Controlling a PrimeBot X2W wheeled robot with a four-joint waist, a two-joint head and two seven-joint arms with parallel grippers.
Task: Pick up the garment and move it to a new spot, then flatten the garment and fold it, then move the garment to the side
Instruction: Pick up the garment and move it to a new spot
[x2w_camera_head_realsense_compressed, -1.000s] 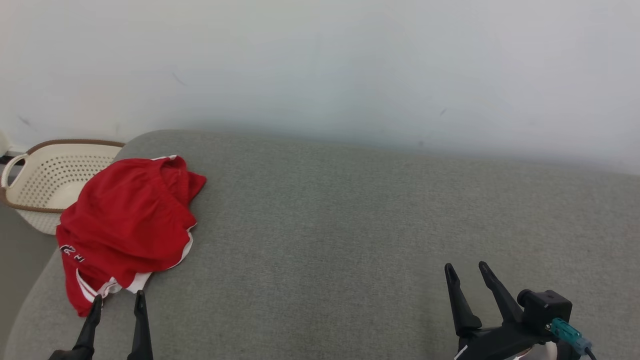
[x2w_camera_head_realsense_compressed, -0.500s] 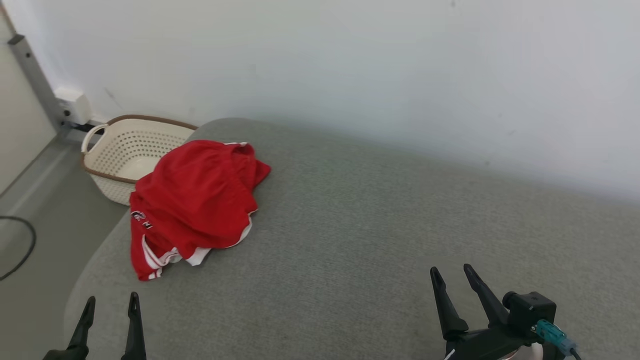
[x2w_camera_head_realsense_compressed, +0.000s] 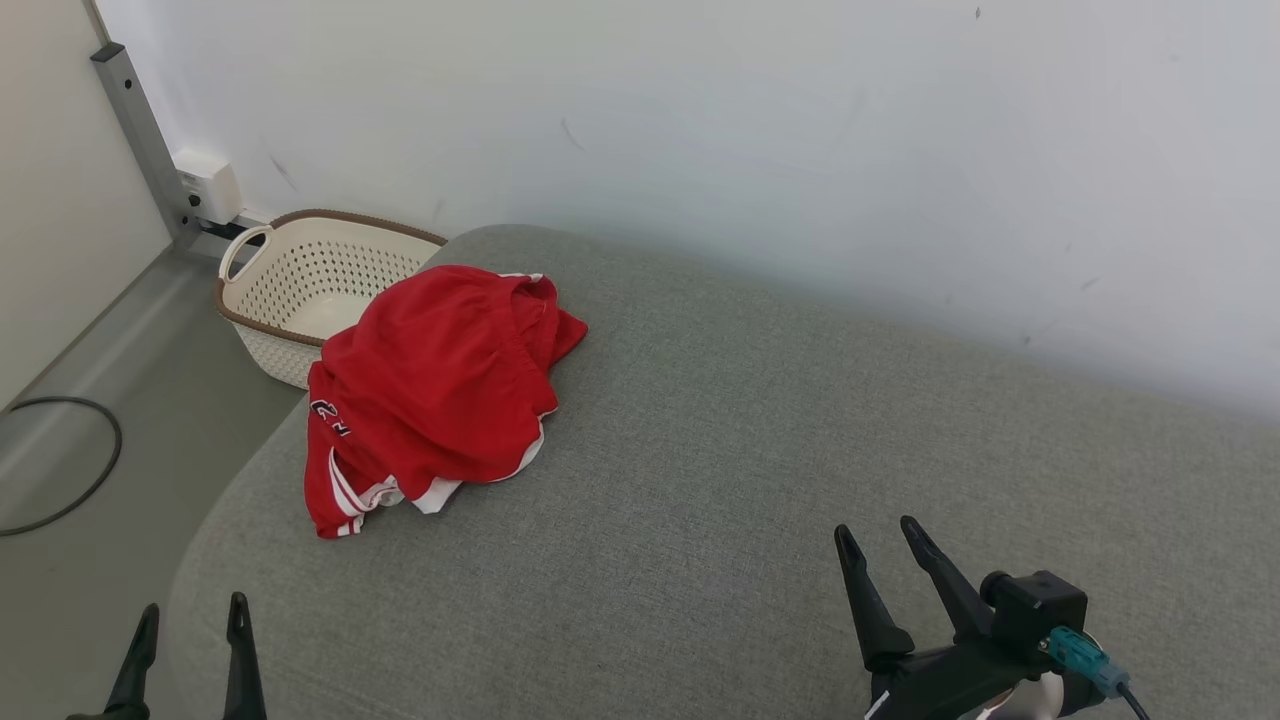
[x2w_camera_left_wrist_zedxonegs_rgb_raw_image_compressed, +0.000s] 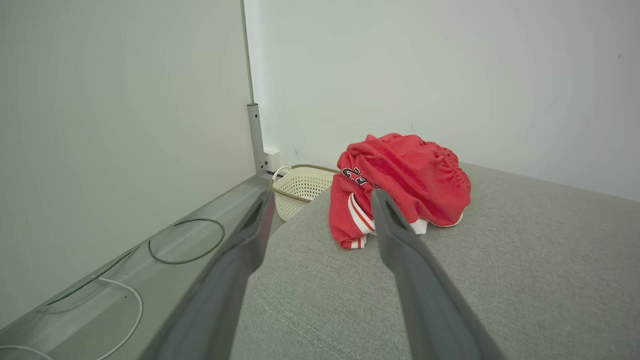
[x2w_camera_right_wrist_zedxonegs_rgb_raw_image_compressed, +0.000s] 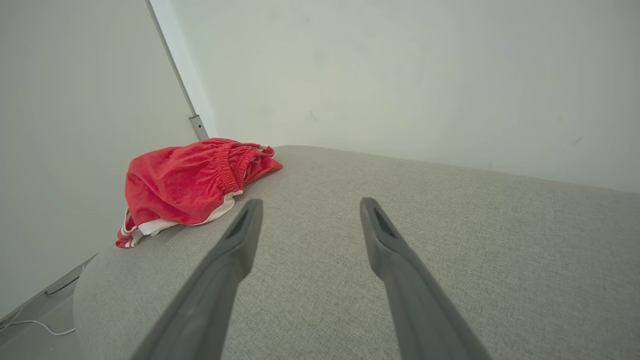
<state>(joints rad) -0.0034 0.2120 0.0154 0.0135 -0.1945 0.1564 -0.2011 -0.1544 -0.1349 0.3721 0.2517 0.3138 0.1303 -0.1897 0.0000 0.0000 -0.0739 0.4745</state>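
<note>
The left gripper (x2w_camera_head_realsense_compressed: 193, 610) holds its two long dark fingers (x2w_camera_head_realsense_compressed: 240, 660) apart and empty at the near left edge of the grey fabric-covered cushion (x2w_camera_head_realsense_compressed: 760, 450). The right gripper (x2w_camera_head_realsense_compressed: 878, 535) is likewise spread and empty. The crumpled red shorts with white trim (x2w_camera_head_realsense_compressed: 440, 385) lie on the cushion's far left corner, beside a cream perforated plastic basket (x2w_camera_head_realsense_compressed: 300, 275).

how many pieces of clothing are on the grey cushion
1: a crumpled red garment at the far left end of the grey cushion, near the white basket. Anything bundled inside or under it would be hidden.
</note>
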